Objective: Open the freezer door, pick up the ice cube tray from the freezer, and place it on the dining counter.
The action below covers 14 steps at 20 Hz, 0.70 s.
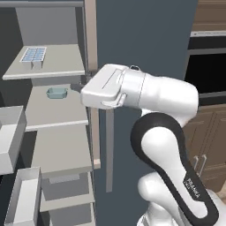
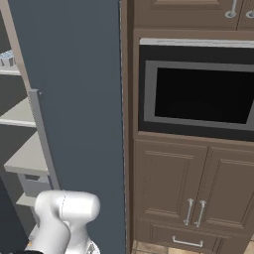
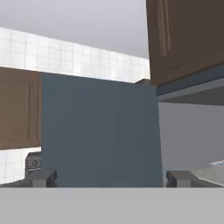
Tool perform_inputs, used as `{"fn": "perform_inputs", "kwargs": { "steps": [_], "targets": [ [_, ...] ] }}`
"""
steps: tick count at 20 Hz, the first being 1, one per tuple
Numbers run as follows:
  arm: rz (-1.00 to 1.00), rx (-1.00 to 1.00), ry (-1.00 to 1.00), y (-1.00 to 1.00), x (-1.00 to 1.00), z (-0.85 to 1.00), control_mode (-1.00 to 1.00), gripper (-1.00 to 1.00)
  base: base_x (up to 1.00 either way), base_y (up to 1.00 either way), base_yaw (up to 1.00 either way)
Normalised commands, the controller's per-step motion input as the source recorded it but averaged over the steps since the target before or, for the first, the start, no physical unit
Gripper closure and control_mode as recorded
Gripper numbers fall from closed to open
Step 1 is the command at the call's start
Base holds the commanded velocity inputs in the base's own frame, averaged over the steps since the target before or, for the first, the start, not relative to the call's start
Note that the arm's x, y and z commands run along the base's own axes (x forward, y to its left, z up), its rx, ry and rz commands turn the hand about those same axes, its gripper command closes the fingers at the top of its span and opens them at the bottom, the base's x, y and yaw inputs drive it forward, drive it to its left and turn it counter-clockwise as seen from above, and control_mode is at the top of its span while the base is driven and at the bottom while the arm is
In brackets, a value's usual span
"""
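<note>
The freezer (image 1: 57, 145) stands open, showing grey shelves. The freezer door is swung out to the left with its white bins (image 1: 11, 137) facing in. The ice cube tray (image 1: 33, 54), white with pale-blue cells, lies on the top shelf; its edge shows in the right base view (image 2: 6, 58). My gripper (image 1: 77, 87) hovers at the freezer's right edge, level with the second shelf, below and to the right of the tray. In the hand view the gripper (image 3: 111, 179) is open and holds nothing. Its fingertips (image 3: 43, 178) stand wide apart before a slate-blue door panel (image 3: 100, 131).
A small pale-teal container (image 1: 56, 92) sits on the second shelf just left of my hand. The wider slate-blue door (image 2: 79, 99) with its grey bar handle (image 2: 42, 144) stays closed to the right. Beyond it are wood cabinets (image 2: 198, 188) and a built-in oven (image 2: 198, 94).
</note>
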Motion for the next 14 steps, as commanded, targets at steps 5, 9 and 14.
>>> {"fn": "perform_inputs", "kwargs": {
  "steps": [5, 9, 14],
  "targets": [
    [-0.47, 0.00, 0.10, -1.00, 0.00, 0.00, -1.00, -1.00, 0.00, 0.00, 0.00],
    [-0.52, 0.00, 0.20, -1.00, 0.00, 0.00, -1.00, -1.00, 0.00, 0.00, 0.00],
    [-0.51, 0.00, 0.26, -0.99, -0.09, 0.00, -1.00, -1.00, 0.00, 0.00, 0.00]
  ]
}}
